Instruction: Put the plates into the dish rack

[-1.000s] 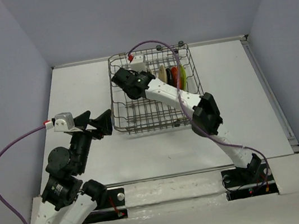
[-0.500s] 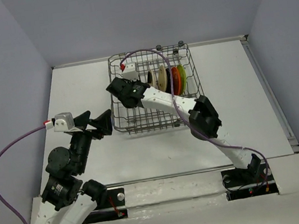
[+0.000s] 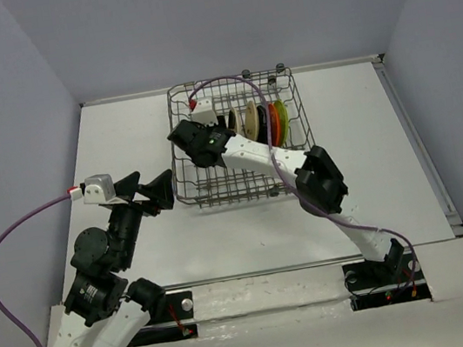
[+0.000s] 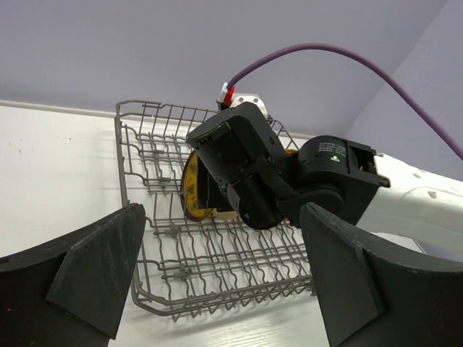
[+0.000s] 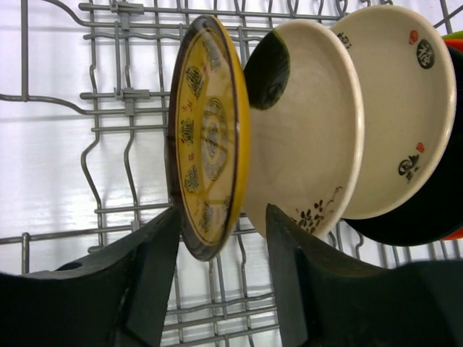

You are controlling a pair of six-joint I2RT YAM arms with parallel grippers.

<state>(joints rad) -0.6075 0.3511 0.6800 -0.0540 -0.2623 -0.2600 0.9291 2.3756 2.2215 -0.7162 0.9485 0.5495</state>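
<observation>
Over the far half of the dish rack (image 3: 183, 159), the right gripper (image 5: 223, 217) reaches down to a row of plates standing on edge between the tines. Its two fingers straddle the lower rim of the dark yellow plate (image 5: 210, 137) and are spread wider than the plate is thick. A clear gap shows between the plate and one finger. The other finger looks to be right at the rim, though contact cannot be made out from this angle. The gripper is parted and clamps nothing.

The dark yellow plate stands upright on the rack's wires, at the end of the row nearest the rack's left wall. Just beside it is the cream plate with a black patch (image 5: 304, 137), and then comes the beige plate (image 5: 405, 108) with small black and red motifs. The black plate (image 5: 412, 228) follows, mostly hidden behind them. The orange-red plate (image 3: 272, 123) and the lime green plate (image 3: 283, 123) close the row toward the rack's right wall. All six sit inside the rack, packed close together.

The left gripper (image 4: 223, 238) hangs just off the rack's near left corner, above the white table (image 3: 119, 130). It faces the rack with its fingers wide apart and nothing between them. A purple cable (image 4: 325, 49) arcs over the rack from the right arm's wrist.
</observation>
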